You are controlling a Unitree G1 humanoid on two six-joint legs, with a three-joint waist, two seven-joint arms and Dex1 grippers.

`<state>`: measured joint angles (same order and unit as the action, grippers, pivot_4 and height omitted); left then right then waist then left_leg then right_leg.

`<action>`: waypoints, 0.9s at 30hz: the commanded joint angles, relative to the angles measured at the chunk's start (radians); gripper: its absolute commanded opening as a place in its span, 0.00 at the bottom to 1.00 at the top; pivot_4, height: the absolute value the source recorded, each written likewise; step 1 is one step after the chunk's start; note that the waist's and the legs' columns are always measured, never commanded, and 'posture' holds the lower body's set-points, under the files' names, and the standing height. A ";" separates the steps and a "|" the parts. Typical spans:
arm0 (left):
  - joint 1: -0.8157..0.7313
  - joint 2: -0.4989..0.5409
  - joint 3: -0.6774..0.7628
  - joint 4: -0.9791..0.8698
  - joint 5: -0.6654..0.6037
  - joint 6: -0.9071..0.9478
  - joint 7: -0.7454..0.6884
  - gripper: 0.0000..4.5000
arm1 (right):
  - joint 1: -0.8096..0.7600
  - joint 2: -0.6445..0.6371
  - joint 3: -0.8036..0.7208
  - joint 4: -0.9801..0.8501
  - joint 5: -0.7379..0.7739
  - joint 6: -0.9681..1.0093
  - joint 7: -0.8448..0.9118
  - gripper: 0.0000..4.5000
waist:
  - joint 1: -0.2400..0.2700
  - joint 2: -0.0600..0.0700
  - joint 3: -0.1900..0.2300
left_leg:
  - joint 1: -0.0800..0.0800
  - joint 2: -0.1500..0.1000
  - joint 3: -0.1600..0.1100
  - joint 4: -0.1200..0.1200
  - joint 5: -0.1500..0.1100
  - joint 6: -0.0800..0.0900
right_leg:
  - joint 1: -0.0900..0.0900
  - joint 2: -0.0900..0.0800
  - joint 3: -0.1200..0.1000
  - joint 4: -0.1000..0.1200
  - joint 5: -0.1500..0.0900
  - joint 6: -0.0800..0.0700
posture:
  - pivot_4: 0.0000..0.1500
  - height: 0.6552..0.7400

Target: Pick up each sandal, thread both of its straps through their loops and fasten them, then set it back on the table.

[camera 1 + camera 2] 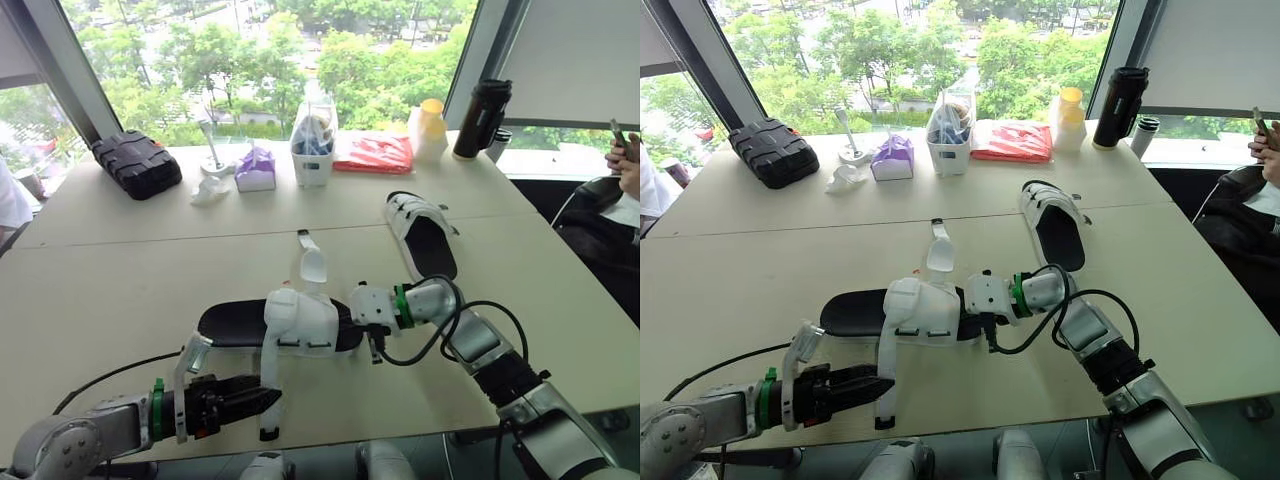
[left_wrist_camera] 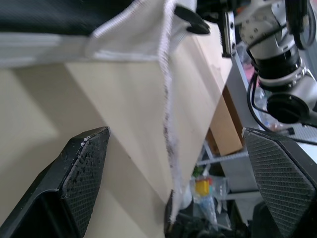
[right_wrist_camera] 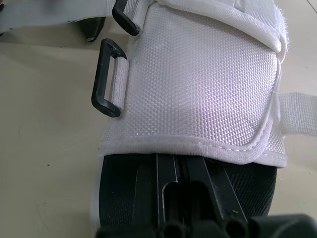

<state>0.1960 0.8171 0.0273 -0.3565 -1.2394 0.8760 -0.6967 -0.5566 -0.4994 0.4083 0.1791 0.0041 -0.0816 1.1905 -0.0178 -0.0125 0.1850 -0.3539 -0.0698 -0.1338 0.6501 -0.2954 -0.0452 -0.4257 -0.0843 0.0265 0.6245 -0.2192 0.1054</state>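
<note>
The near sandal [image 1: 300, 322], black-soled with a white upper, lies across the front of the table [image 1: 120, 280]. One white strap [image 1: 268, 392] hangs down toward the table's front edge; another strap [image 1: 312, 262] sticks up behind. My left gripper [image 1: 262, 402] is open, and the hanging strap [image 2: 168, 124] runs between its fingers [image 2: 86, 163] without touching them. My right gripper [image 1: 368, 330] is shut on the sandal's sole [image 3: 133, 193] at its right end, just below the white upper [image 3: 198, 94] and its black loops [image 3: 105, 79]. The second sandal [image 1: 422, 235] lies farther back on the right.
Along the window side stand a black case [image 1: 137, 163], a purple tissue pack [image 1: 256, 170], a white container [image 1: 314, 135], a red bag [image 1: 373, 153], a yellow-capped bottle [image 1: 430, 130] and a black tumbler [image 1: 481, 118]. A person [image 1: 625, 170] sits at the right.
</note>
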 commanded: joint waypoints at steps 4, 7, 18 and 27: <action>-0.022 -0.048 -0.053 -0.038 0.071 0.051 -0.011 0.80 | 0.009 -0.007 -0.001 -0.007 -0.021 0.027 -0.013 0.00 | 0.001 0.000 -0.001 | 0.000 0.000 0.000 0.000 0.000 0.000 | 0.001 0.000 0.000 -0.001 0.000 0.000 | 1.00 1.00; -0.027 -0.057 -0.057 -0.035 0.104 0.053 -0.018 0.49 | 0.010 -0.009 -0.002 -0.006 -0.022 0.025 -0.016 0.00 | 0.001 0.000 0.000 | 0.000 0.000 0.000 0.000 0.000 0.000 | 0.001 0.000 0.000 -0.002 0.000 0.000 | 1.00 1.00; -0.126 -0.063 0.100 0.031 0.007 0.088 -0.120 0.01 | 0.008 -0.008 0.000 0.005 -0.029 0.013 -0.023 0.00 | 0.002 0.000 0.000 | -0.001 0.000 0.000 0.000 0.000 0.000 | 0.001 0.000 -0.001 -0.003 0.000 0.000 | 1.00 1.00; -0.410 -0.067 0.118 0.200 0.047 0.120 -0.205 0.01 | 0.004 -0.006 0.001 0.008 -0.033 0.010 -0.026 0.00 | -0.001 0.000 0.000 | -0.001 0.000 0.000 0.000 0.000 -0.001 | 0.001 0.001 -0.001 -0.004 0.002 0.002 | 1.00 1.00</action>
<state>-0.1940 0.7572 0.1410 -0.1737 -1.2053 0.9957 -0.8859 -0.5526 -0.4983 0.4076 0.1727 0.0022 -0.0766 1.1802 -0.0185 -0.0125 0.1846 -0.3548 -0.0700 -0.1342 0.6495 -0.2949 -0.0462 -0.4249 -0.0836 0.0256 0.6206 -0.2169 0.1080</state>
